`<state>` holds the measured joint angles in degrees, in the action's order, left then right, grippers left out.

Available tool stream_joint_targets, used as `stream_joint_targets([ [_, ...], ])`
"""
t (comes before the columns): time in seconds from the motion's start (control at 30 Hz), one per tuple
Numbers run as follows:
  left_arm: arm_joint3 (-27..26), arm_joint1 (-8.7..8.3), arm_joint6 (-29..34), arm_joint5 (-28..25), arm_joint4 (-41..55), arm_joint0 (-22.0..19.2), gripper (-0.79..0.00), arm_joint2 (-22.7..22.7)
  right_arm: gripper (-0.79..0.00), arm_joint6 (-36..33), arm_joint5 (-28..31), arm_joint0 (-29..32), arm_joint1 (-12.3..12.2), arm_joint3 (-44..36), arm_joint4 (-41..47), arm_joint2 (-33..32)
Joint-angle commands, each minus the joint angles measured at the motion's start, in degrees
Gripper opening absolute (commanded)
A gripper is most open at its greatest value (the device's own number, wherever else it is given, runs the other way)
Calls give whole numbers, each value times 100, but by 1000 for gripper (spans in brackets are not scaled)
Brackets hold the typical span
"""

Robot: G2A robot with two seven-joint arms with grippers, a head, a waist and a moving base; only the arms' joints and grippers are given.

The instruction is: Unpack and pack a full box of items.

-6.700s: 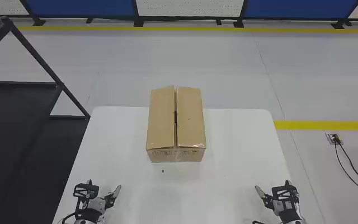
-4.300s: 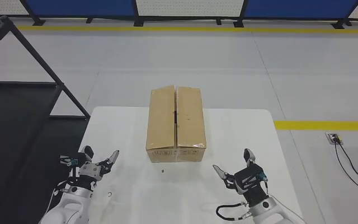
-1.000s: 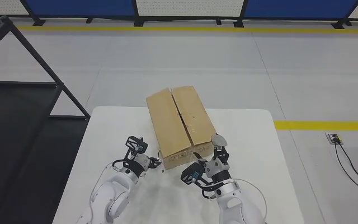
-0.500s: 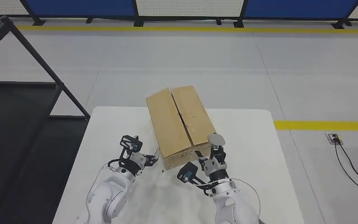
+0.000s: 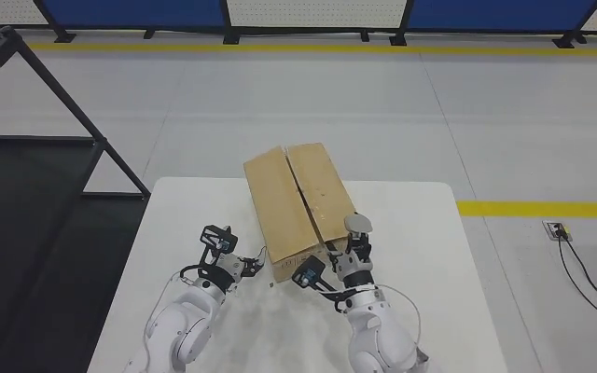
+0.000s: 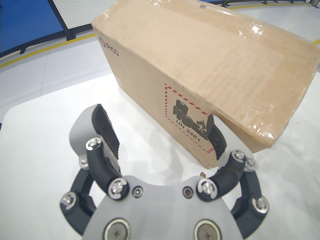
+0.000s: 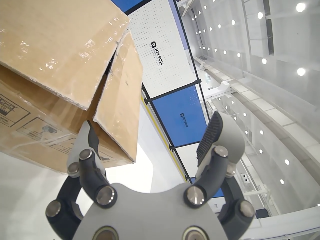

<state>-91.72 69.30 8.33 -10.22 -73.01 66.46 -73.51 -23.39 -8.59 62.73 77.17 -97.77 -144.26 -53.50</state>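
A brown cardboard box [image 5: 297, 198] wrapped in clear tape stands turned at an angle on the white table [image 5: 420, 242], its two top flaps closed along a middle seam. My left gripper [image 5: 246, 267] is open at the box's near left corner. In the left wrist view the left gripper [image 6: 160, 136] faces the labelled side of the box [image 6: 200, 63], one fingertip [image 6: 215, 138] close against it. My right gripper [image 5: 332, 250] is open at the near right corner. In the right wrist view the right gripper [image 7: 150, 138] has one finger [image 7: 90, 138] at the box [image 7: 50, 51], where a flap edge stands slightly lifted.
A small dark speck [image 5: 270, 284] lies on the table just in front of the box. Bare tabletop extends on both sides of the box. A black frame [image 5: 65, 112] stands on the floor beyond the table's left side.
The right gripper has risen and closed in on the box's near right corner. The left gripper moved in to the near left corner. The box stays in its turned position.
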Motion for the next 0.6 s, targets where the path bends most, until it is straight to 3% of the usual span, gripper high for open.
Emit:
stream_joint_targets([
  [0.0, 0, 0, 0, 0, 0, 0, 0, 0, 0, 8, -15, -32, 27, 62, 5, 3],
  [0.1, 0, 0, 0, 0, 0, 0, 0, 0, 0, 16, -18, -67, 66, 140, 17, 3],
  [0.13, 0, 0, 0, 0, 0, 0, 0, 0, -40, 21, -13, -74, 77, 161, 18, 1],
  [0.2, 0, 0, 0, 0, 0, 0, 0, 0, -169, 32, -5, -84, 98, 191, 21, -8],
  [0.27, 0, 0, 0, 0, 0, 0, 0, 0, -360, 46, 6, -88, 118, 220, 27, -21],
  [0.3, 0, 0, 0, 0, 0, 0, 0, 0, -406, 51, -1, -88, 127, 231, 27, -30],
  [0.47, 0, 0, 0, 0, 0, 0, 0, 0, -486, 94, 14, -93, 174, 309, 40, -60],
  [0.57, 0, 0, 0, 0, 0, 0, 0, 0, -486, 118, 31, -104, 203, 359, 55, -73],
])
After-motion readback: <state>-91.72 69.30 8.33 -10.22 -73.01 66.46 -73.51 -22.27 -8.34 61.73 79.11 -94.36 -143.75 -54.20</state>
